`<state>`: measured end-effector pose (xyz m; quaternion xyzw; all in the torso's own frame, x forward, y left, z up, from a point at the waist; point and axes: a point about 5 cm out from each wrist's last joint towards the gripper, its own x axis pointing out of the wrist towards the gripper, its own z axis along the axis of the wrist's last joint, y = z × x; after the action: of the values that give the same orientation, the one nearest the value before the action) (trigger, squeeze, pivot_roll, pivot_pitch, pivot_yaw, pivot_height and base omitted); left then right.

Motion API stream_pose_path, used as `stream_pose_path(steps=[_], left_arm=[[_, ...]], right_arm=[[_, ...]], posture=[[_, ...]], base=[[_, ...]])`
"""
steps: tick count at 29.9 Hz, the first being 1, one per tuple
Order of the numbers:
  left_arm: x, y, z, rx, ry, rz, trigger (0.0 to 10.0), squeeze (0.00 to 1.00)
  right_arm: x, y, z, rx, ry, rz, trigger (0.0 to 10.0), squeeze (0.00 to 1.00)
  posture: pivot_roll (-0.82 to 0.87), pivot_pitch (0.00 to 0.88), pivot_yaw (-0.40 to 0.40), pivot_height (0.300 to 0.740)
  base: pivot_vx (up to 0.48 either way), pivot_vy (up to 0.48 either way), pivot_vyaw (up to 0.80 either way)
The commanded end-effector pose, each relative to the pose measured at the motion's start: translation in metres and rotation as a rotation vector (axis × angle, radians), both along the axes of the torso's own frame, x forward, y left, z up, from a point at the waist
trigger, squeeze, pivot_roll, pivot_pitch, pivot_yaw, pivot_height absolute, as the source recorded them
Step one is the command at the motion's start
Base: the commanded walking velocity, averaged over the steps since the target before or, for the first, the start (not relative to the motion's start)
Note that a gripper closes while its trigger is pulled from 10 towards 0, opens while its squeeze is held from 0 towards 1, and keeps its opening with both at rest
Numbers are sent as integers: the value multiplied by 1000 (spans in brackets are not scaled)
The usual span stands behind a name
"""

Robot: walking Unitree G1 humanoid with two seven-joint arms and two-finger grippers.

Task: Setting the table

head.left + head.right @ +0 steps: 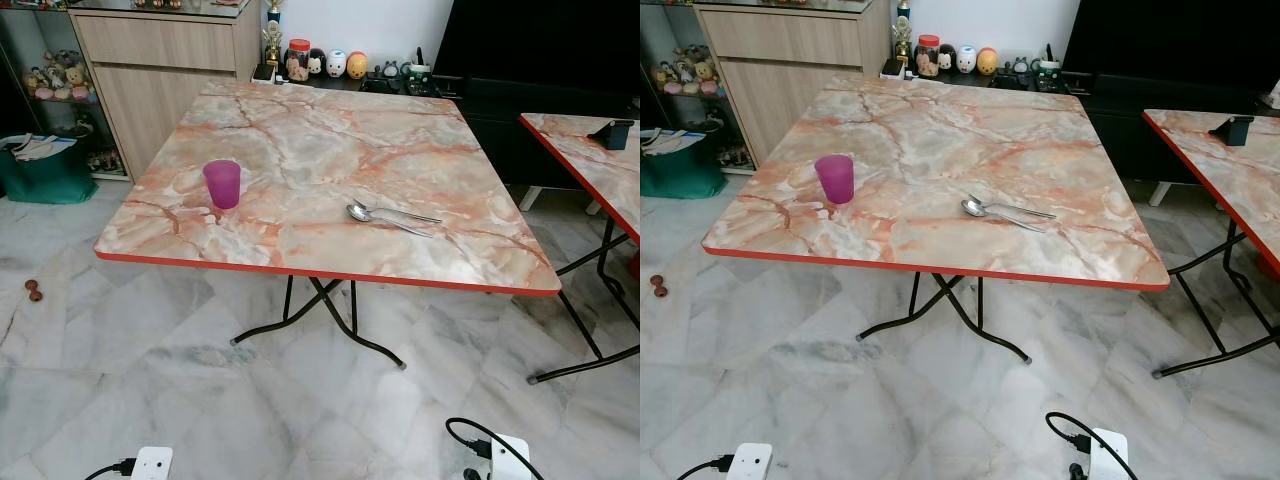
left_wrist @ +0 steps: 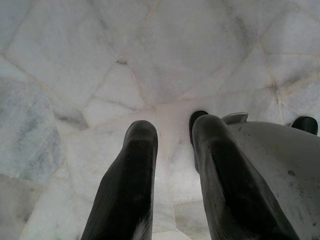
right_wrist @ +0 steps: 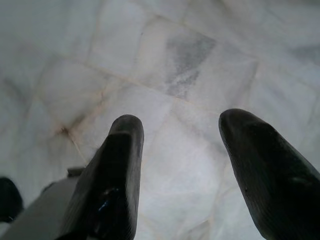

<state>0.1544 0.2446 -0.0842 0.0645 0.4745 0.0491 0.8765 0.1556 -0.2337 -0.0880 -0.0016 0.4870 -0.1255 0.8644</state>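
Left eye view: a folding table [image 1: 300, 140] with a marble-look top and red edge takes up the middle of the frame. A purple cup [image 1: 222, 184] stands upright on its left-of-centre part, near the front edge. A spoon and a fork lie touching, crossed, right of centre, heads pointing left, well apart from the cup. A second table [image 1: 590, 165] of the same kind pokes in at the right edge with a small dark stand [image 1: 612, 133] on it. At upper left there's a wooden cabinet [image 1: 165, 70], with a green bag [image 1: 45, 170] on the floor beside it. Along the back wall sits a row of jars and little figurines [image 1: 325, 62]. White power adapters with black cords lie on the marble floor [image 1: 150, 370] at the bottom edge.

Right eye view: same scene, everything sits a bit further left in the frame. Cup at left, spoon and fork right of centre, black TV unit [image 1: 1170, 60] at upper right.

Left wrist view: the left gripper [image 2: 172, 140] hangs over the pale floor tiles, fingers a narrow gap apart, holding nothing. A grey robot part fills the lower right.

Right wrist view: the right gripper [image 3: 182, 135] also hangs over the floor, fingers spread wide, empty.
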Motion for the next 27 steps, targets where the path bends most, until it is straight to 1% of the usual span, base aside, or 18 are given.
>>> stream_pose_path(steps=[1, 3, 4, 6, 8, 11, 14, 27], left_arm=[[-3, -1, -2, -1, 18, -6, 10000, 0], [-3, -1, -2, 2, 21, -9, 10000, 0], [-3, 0, -2, 4, 23, -11, 10000, 0], [-3, 0, -2, 5, 23, -12, 10000, 0], [-4, 0, -2, 6, 24, -13, 10000, 0], [-4, 0, -2, 9, 25, -17, 10000, 0], [-5, 0, -2, 10, 26, -19, 10000, 0], [-7, 0, -3, 12, 32, -30, 10000, 0]], right_arm=[[-3, 0, -1, 0, 15, 22, 10000, 0], [-2, 1, -1, 17, 6, 28, 10000, 0], [-2, 2, -1, 13, 7, 47, 10000, 0], [-3, 1, -1, 17, 5, 46, 10000, 0], [-5, -2, -1, 18, 3, 39, 10000, 0], [-3, 6, -2, 21, 1, 45, 10000, 0], [-3, 8, -3, 22, 3, 55, 10000, 0], [-6, 9, -4, 28, 5, 58, 10000, 0]], posture=[[167, 0, -88, 707], [169, 0, -86, 707], [170, 0, -84, 707], [169, 0, -82, 707], [175, 0, -82, 707], [180, 0, -83, 707], [185, 0, -85, 707], [191, 0, -87, 707]], base=[[0, 0, 0], [0, 0, 0], [0, 0, 0], [0, 0, 0], [0, 270, 0], [0, 303, 0], [0, 305, 0], [0, 307, 0]])
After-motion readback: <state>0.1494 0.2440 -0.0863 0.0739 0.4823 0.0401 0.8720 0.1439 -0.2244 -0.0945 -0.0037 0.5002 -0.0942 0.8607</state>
